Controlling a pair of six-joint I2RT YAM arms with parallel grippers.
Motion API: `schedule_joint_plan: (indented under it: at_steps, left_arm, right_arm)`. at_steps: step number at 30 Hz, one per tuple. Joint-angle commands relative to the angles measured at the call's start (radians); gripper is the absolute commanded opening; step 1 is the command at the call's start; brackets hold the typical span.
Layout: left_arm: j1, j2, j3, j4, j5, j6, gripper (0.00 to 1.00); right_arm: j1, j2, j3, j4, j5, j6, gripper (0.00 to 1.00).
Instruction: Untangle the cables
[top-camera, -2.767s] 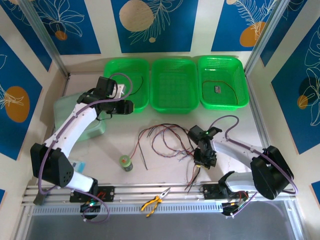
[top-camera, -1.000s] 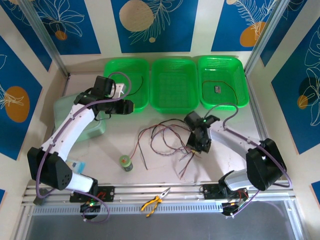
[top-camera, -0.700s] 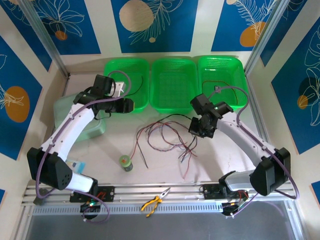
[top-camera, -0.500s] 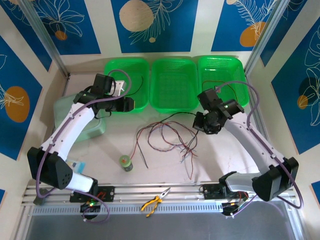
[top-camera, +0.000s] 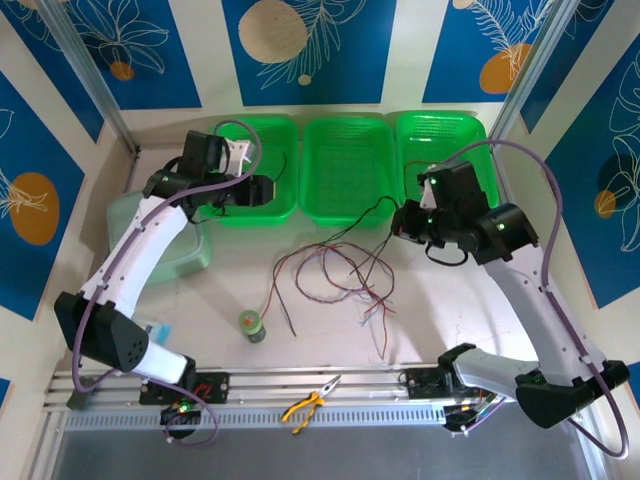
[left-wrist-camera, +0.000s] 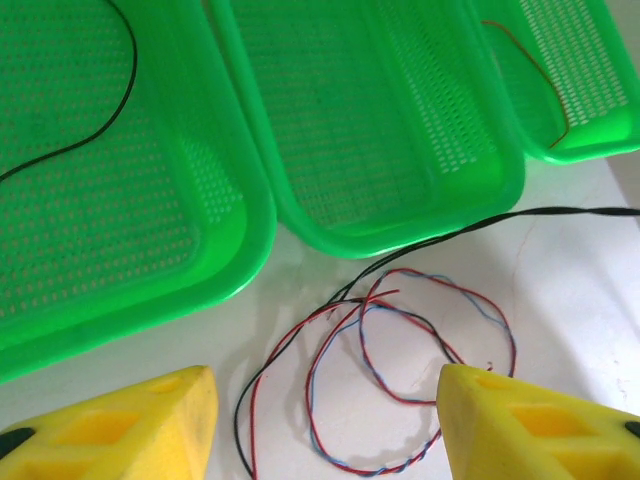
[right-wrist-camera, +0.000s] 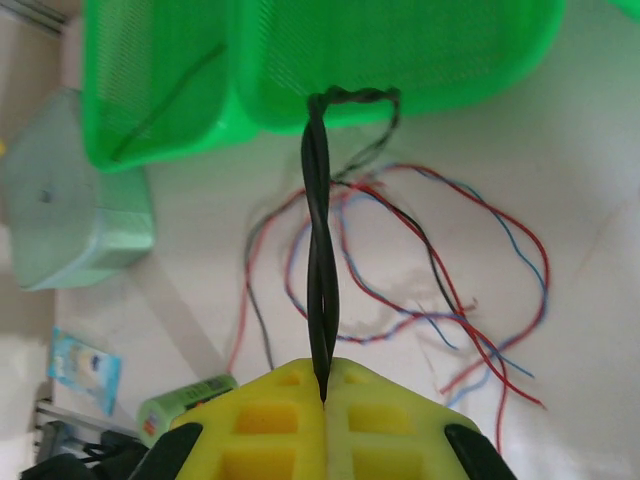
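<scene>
Right gripper (right-wrist-camera: 324, 388) is pinched shut on a twisted black strand (right-wrist-camera: 318, 230), and the left gripper (left-wrist-camera: 322, 385) hangs with its jaws wide apart and nothing between them. Three green baskets stand in a row at the far side of the table: the left basket (left-wrist-camera: 90, 230) holds a single black wire (left-wrist-camera: 134, 70), the middle basket (left-wrist-camera: 380, 150) shows bare mesh, and the right basket (left-wrist-camera: 590, 110) holds a thin reddish wire (left-wrist-camera: 530, 62). The cables (top-camera: 335, 275) lie in loose, overlapping red, blue and black loops on the table just in front of the baskets, with the black strand rising from them to the right gripper. The left arm reaches forward over the left basket's near rim; the right arm is lifted, its wrist near the right basket.
</scene>
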Motion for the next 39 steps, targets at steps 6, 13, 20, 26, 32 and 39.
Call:
schedule_joint_plan:
  at_steps: [6, 13, 20, 26, 32, 39]
  left_arm:
    - [-0.014, -0.005, 0.107, 0.040, 0.116, -0.053, 0.63]
    - [-0.046, -0.008, 0.159, 0.114, 0.223, -0.043, 0.64]
    - [-0.100, -0.042, 0.132, 0.187, 0.298, 0.158, 0.63]
    - [-0.126, -0.082, 0.044, 0.341, 0.466, 0.179, 0.64]
    - [-0.177, -0.043, 0.019, 0.397, 0.555, 0.186, 0.58]
    - [-0.238, 0.024, 0.070, 0.370, 0.588, 0.182, 0.52]
  right_arm:
    - [-0.005, -0.019, 0.154, 0.087, -0.026, -0.066, 0.00]
    - [-0.010, 0.022, 0.220, 0.216, -0.061, -0.114, 0.00]
    - [-0.059, 0.087, 0.241, 0.336, -0.228, -0.214, 0.00]
    - [-0.090, 0.116, 0.197, 0.455, -0.312, -0.306, 0.00]
    - [-0.090, 0.137, 0.195, 0.513, -0.337, -0.369, 0.00]
    - [-0.091, 0.133, 0.188, 0.537, -0.366, -0.376, 0.00]
